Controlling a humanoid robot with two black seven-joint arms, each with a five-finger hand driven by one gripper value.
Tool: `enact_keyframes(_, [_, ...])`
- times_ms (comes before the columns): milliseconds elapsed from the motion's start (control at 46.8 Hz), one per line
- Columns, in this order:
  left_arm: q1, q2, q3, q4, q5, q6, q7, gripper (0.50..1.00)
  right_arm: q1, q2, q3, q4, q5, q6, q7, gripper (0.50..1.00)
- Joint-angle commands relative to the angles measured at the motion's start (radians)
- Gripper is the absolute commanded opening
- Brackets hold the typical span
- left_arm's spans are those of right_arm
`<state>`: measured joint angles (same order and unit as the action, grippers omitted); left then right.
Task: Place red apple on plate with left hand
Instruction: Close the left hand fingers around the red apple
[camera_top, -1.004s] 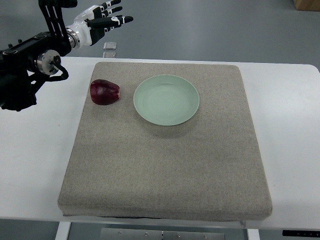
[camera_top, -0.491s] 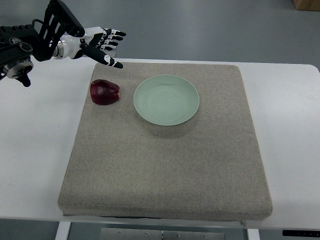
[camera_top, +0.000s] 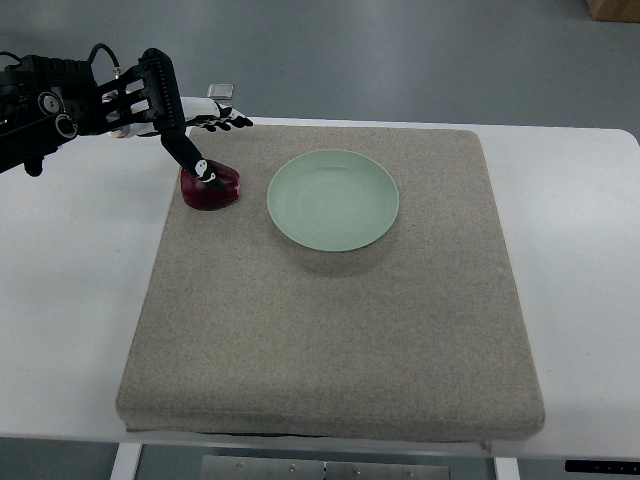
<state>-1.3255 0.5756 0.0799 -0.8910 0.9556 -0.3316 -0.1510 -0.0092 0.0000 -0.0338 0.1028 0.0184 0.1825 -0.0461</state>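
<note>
A dark red apple (camera_top: 215, 192) lies on the grey mat, left of the pale green plate (camera_top: 333, 199). My left hand (camera_top: 205, 140) comes in from the upper left and hovers right over the apple. Its fingers are spread, with the thumb (camera_top: 190, 158) reaching down onto the apple's top and the other fingertips (camera_top: 232, 122) pointing right just behind it. The hand holds nothing. The plate is bare. The right arm does not show.
The grey mat (camera_top: 330, 330) covers most of the white table (camera_top: 70, 300). A small clear square object (camera_top: 220, 91) lies on the floor beyond the table's far edge, behind the hand.
The left hand has swung down and toward me, from above the far table edge to just over the apple. The apple and plate have not moved.
</note>
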Motion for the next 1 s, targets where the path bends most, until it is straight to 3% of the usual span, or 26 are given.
enact_keyframes(0, [0.006,-0.006,0.0,0.0,0.038,0.008,0.001,0.971,0.0,0.0,0.0,0.0,0.0,0.0,0.0,0.93])
enact_keyframes(320, [0.014,-0.013,0.037,0.007,0.126,0.034,0.004,0.934,0.0,0.0,0.0,0.0,0.0,0.0,0.0,0.932])
enact_keyframes(790, [0.06,-0.065,0.057,0.017,0.143,0.126,0.004,0.934,0.0,0.0,0.0,0.0,0.0,0.0,0.0,0.932])
enact_keyframes(854, [0.06,-0.066,0.057,0.02,0.144,0.131,0.004,0.891,0.0,0.0,0.0,0.0,0.0,0.0,0.0,0.93])
enact_keyframes(983, [0.062,-0.068,0.057,0.023,0.166,0.135,0.004,0.891,0.0,0.0,0.0,0.0,0.0,0.0,0.0,0.93])
